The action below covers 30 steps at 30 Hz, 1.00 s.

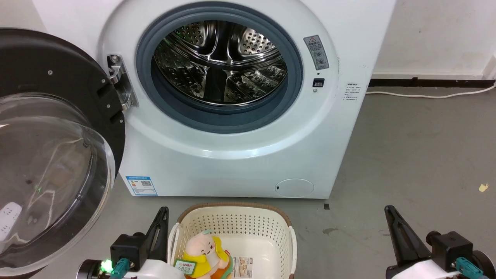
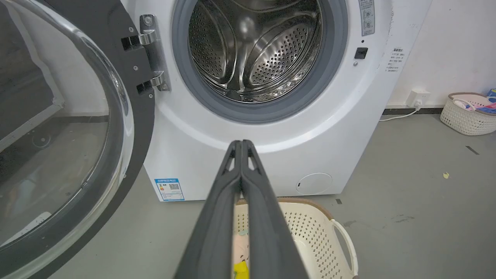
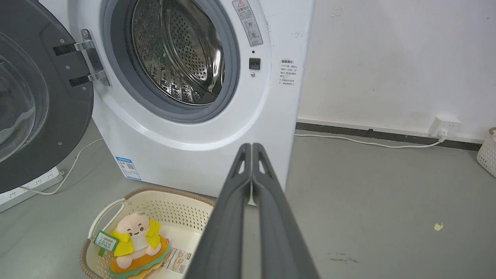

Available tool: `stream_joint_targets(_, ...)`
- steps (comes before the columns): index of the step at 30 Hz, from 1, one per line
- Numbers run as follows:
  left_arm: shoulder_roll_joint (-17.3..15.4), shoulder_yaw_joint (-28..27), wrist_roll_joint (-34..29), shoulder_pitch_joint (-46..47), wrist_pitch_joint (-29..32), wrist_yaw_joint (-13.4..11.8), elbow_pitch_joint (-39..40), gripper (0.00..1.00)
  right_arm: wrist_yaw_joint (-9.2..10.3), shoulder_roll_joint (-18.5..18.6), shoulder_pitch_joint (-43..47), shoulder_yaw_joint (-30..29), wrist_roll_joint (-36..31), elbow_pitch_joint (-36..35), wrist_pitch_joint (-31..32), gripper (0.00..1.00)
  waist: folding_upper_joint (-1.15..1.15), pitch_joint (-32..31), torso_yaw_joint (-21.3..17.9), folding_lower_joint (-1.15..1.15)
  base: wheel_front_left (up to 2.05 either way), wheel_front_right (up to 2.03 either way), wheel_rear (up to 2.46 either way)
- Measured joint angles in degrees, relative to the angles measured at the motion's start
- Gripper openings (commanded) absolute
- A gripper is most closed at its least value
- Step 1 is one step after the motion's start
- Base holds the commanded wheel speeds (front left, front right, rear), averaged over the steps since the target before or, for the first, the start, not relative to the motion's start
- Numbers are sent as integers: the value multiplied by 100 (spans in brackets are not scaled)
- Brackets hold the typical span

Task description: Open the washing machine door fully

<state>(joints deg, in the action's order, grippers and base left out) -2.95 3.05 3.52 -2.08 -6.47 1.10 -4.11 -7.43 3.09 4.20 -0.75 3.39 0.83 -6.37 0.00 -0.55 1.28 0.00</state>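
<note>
I see the washing machine door [image 1: 54, 155] at the left of the scene. It is swung out wide from the washing machine [image 1: 232, 159] and hangs on its metal hinge [image 1: 122, 83], left of the steel drum [image 1: 221, 62]. To my judgement it is open very far, maybe fully; a little more swing may be possible, but I cannot tell.

The left gripper [image 1: 163, 212] is low and near me, beside the cream basket [image 1: 288, 236] on its left. Its two fingers are pressed together and have hold of nothing. The right gripper [image 1: 390, 211] is low at the right, over the floor, also closed tight and empty. Both are well apart from the door.

I expect the door to be stiff and rather heavy, turning only around the hinge. The black rim looks glossy, so it may be slippery, and the glass bowl is fragile. I would push on the black rim far from the hinge, never on the glass.
</note>
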Motion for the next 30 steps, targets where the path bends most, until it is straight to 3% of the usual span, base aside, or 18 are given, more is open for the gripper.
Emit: stream_joint_targets(30,5,-167,-166,91,352,-51,214,0,-1,0,-180,37,-191,-33,352,0,0,30,-72,0,0,0,0)
